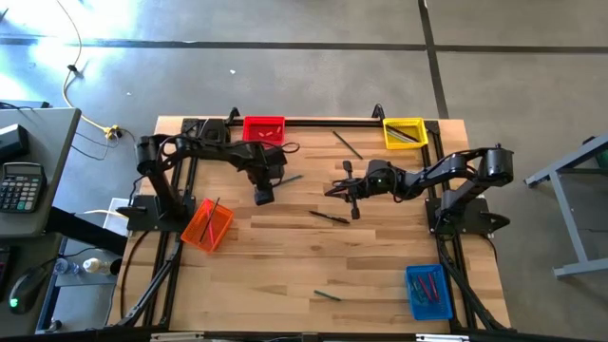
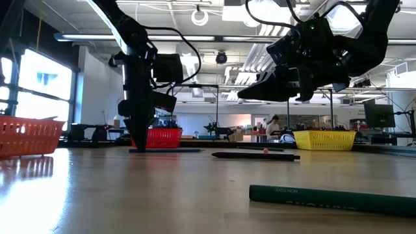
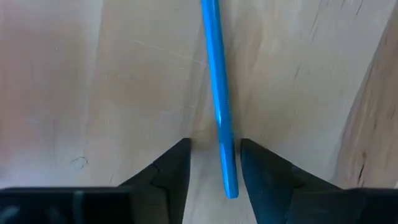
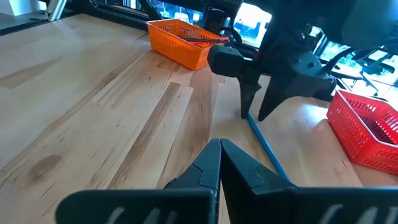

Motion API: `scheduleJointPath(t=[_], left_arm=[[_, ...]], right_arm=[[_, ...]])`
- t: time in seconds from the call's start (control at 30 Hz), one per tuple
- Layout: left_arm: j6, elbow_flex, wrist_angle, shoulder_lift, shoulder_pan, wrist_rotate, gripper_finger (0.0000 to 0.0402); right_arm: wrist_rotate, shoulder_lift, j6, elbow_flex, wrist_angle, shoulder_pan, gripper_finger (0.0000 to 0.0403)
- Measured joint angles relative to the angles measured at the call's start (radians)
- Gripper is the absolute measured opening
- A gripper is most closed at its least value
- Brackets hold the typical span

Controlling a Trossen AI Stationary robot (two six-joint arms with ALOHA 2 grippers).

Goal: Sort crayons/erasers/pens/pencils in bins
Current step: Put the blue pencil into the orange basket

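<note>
- Bench [image 1: 285, 256]: pale wood planks with a black frame rail, filling the middle of the high view.
- Left arm reaches from the left edge toward centre. Left gripper [image 3: 214, 163] points down at the bench, fingers [image 3: 171, 171] spread, standing either side of the blue pen [image 3: 219, 93]. Pen lies flat on the wood between them; contact with the pads cannot be told.
- Right arm comes in from the right edge. Right gripper [image 4: 219, 155] sits right of centre above the bench, fingers pressed together, nothing between them.
- Orange bin [image 1: 205, 226]: left of centre, tilted, a thin stick inside.
- Red bin [image 1: 264, 128]: upper middle, against the rear rail.
- Yellow bin [image 1: 404, 132]: upper right, a dark stick lying across it.
- Blue bin [image 1: 428, 291]: lower right, several red and blue sticks inside.
- Loose on the bench: a dark stick [image 1: 347, 144] in the upper middle, a black pen [image 1: 329, 218] at centre, a green pencil [image 1: 328, 295] lower centre.
- Green pencil in the low view [image 2: 331, 199] carries pale printed lettering, too small to read.
- Eraser [image 2: 265, 150]: a pink speck behind the black pen, low view, centre.
</note>
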Motion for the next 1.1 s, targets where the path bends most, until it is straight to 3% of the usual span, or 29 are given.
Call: scheduleJointPath(t=[0.47,0.8,0.97,1.1], left_arm=[[0.007,-0.021,0.002,-0.002,0.006,-0.015,0.0008],[-0.01,-0.01,-0.064,-0.044,0.002,0.049,0.0002],[-0.012,-0.007,-0.039,-0.068,-0.02,0.052,0.0001],[-0.012,-0.006,-0.021,-0.07,-0.044,0.053,0.0001]], right_arm=[[0.0,0.0,0.001,0.0,0.0,0.0,0.0],[0.002,0.0,0.001,0.0,-0.001,0.0,0.0],[0.088,0.0,0.029,0.0,-0.019,0.0,0.0],[0.099,0.0,0.054,0.0,-0.054,-0.001,0.0001]])
